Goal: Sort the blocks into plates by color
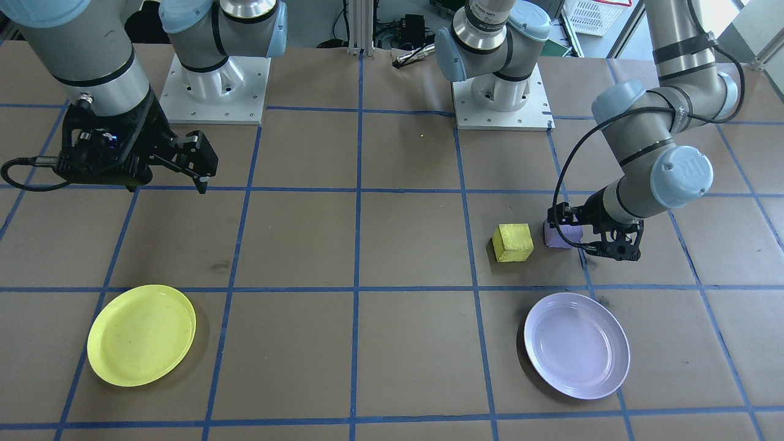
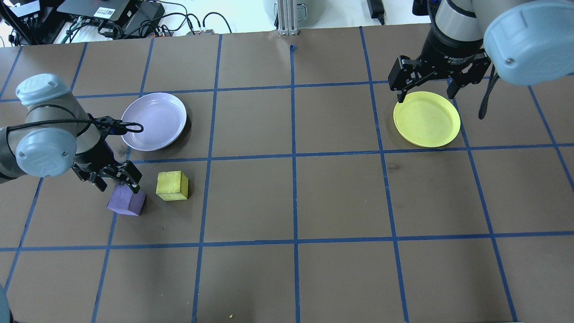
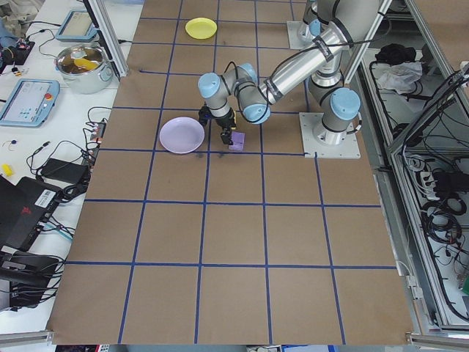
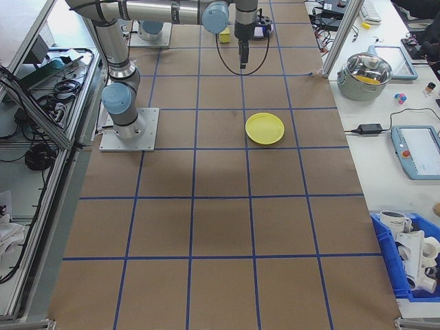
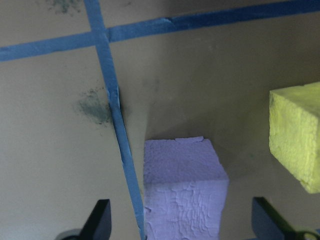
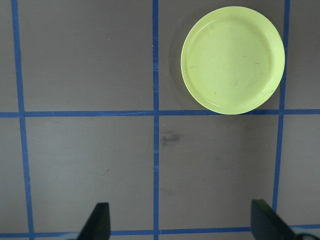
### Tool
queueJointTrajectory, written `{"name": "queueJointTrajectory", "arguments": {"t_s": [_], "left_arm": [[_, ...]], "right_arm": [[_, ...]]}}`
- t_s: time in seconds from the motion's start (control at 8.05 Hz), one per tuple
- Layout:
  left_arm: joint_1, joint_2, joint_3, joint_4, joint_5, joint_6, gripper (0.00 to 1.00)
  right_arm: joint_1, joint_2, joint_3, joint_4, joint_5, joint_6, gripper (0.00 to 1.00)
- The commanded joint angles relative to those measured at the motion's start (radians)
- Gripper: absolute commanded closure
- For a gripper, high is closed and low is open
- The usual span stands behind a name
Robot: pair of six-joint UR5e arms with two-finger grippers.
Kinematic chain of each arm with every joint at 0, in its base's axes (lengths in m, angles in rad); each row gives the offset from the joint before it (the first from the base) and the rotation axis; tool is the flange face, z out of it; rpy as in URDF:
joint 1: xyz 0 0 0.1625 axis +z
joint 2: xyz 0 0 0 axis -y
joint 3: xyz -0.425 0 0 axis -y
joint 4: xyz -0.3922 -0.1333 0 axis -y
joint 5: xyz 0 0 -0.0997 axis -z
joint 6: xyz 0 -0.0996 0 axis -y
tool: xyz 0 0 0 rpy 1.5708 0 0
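Note:
The purple block (image 2: 127, 200) lies on the table, and my left gripper (image 2: 117, 183) hangs low over it, open. In the left wrist view the purple block (image 5: 182, 192) sits between the two fingertips with a gap on each side. The yellow block (image 2: 172, 185) rests just beside it, apart from the fingers. The lavender plate (image 2: 154, 121) lies close by and holds nothing. My right gripper (image 2: 424, 95) hovers open and high by the far edge of the yellow plate (image 2: 427, 119), which also holds nothing. Its wrist view shows that yellow plate (image 6: 233, 60) well below.
Blue tape lines (image 2: 293, 154) divide the brown table into squares. The two arm bases (image 1: 217, 92) (image 1: 502, 104) stand at the robot's edge. A lidded pot (image 4: 366, 71) and tablets sit on a side bench beyond the table's edge.

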Motion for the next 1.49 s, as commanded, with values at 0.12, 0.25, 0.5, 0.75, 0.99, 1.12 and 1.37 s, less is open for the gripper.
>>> {"name": "queueJointTrajectory", "arguments": {"t_s": [0.12,0.25,0.5,0.75,0.99,1.12,1.37], "left_arm": [[0.0,-0.019,-0.032,-0.001,0.005,0.003,0.0],[0.0,-0.019,-0.034,-0.001,0.007,0.003,0.0],[0.0,-0.016,-0.032,0.001,0.002,0.007,0.19],[0.0,-0.016,-0.026,-0.002,0.013,0.116,0.85],[0.0,-0.019,-0.025,-0.002,0.013,0.118,0.87],[0.0,-0.013,-0.022,-0.034,0.013,0.116,0.87],[0.0,0.012,0.004,-0.146,0.013,0.116,0.87]], "right_arm": [[0.0,0.0,0.0,-0.002,0.002,-0.001,0.0],[0.0,0.0,0.0,-0.002,0.002,-0.002,0.0],[0.0,0.0,0.002,0.0,0.0,0.0,0.0],[0.0,-0.002,0.0,-0.002,0.003,0.0,0.0],[0.0,0.0,0.0,0.0,0.002,0.0,0.0],[0.0,0.002,0.0,-0.003,0.003,0.0,0.0],[0.0,0.002,0.0,0.0,0.002,0.002,0.0]]}}
